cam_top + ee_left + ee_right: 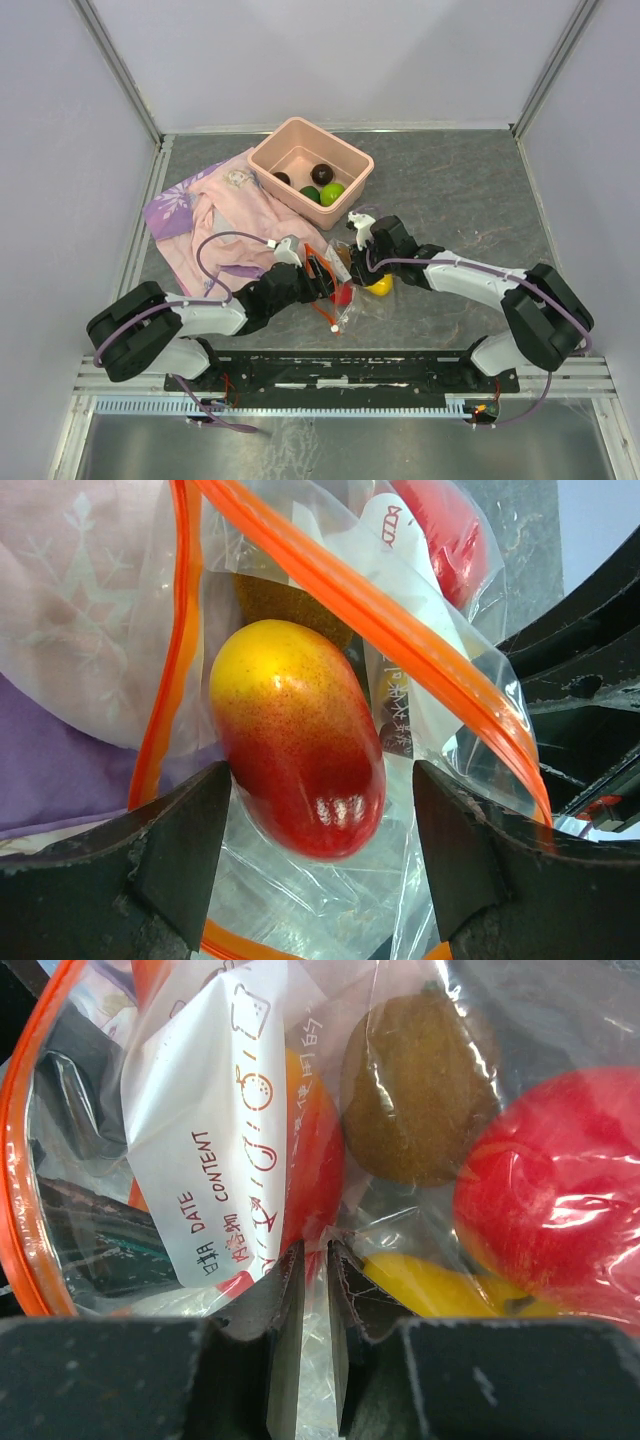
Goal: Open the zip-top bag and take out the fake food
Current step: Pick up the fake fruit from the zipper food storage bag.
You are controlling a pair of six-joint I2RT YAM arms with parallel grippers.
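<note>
The zip-top bag [338, 305] lies crumpled at mid-table between my two grippers, with its orange-red strip [400, 630] parted. My left gripper [325, 274] is open at the bag's mouth. Its jaws [320, 860] stand either side of a red-and-yellow fake fruit [300, 740] and do not clamp it. My right gripper [357, 252] is shut on a fold of the clear bag film [308, 1255]. Through the plastic I see a brown kiwi-like piece [420, 1090], a red fruit [560, 1200], a yellow piece [440, 1285] and the bag's white label [210, 1130]. A yellow fruit [380, 287] shows by the right gripper.
A salmon-pink tub [352, 158] stands at the back centre with dark and green fake fruits [327, 190] in it. A pink-and-purple printed cloth [215, 210] lies left of the tub, partly under the bag. Grey walls close in both sides and the back.
</note>
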